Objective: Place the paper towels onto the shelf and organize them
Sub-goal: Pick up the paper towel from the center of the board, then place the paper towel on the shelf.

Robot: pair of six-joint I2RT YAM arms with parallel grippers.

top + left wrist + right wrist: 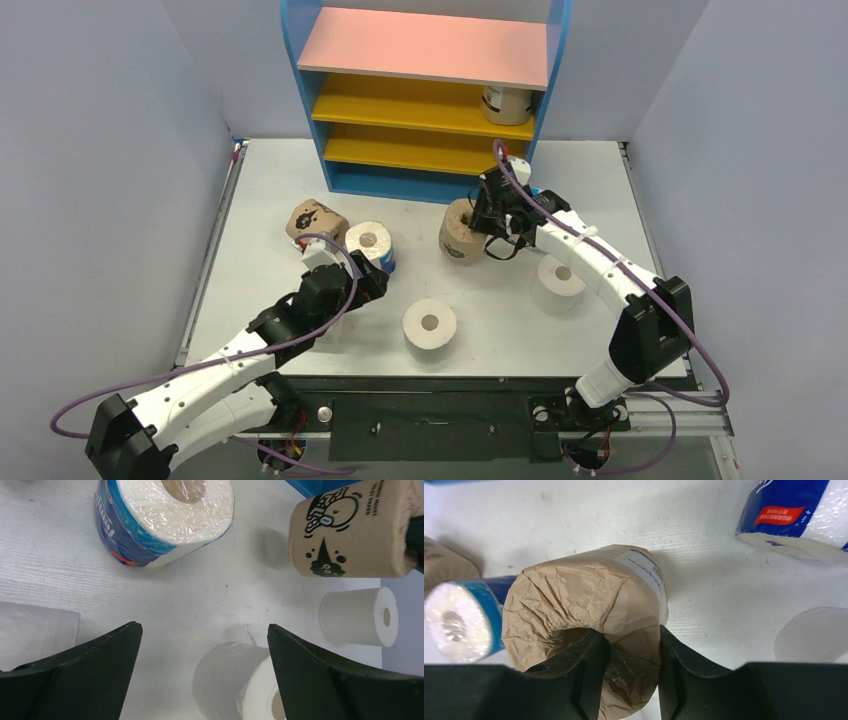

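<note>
The shelf (425,48) stands at the back, with one pale roll with a dark label (508,102) on its upper yellow board at the right. My right gripper (490,215) (629,635) is shut on a tan-wrapped roll (460,232) (584,600) in front of the shelf base, one finger in the core and one outside. My left gripper (365,282) (202,630) is open and empty over the table. A blue-and-white roll (372,242) (165,515) lies ahead of it. Another tan roll (318,220) (444,565) lies left.
Plain white rolls sit at the table's middle (430,325) (240,680) and right (560,280) (357,617). A second blue-and-white roll (794,510) lies mostly hidden under my right arm. Grey walls close in both sides.
</note>
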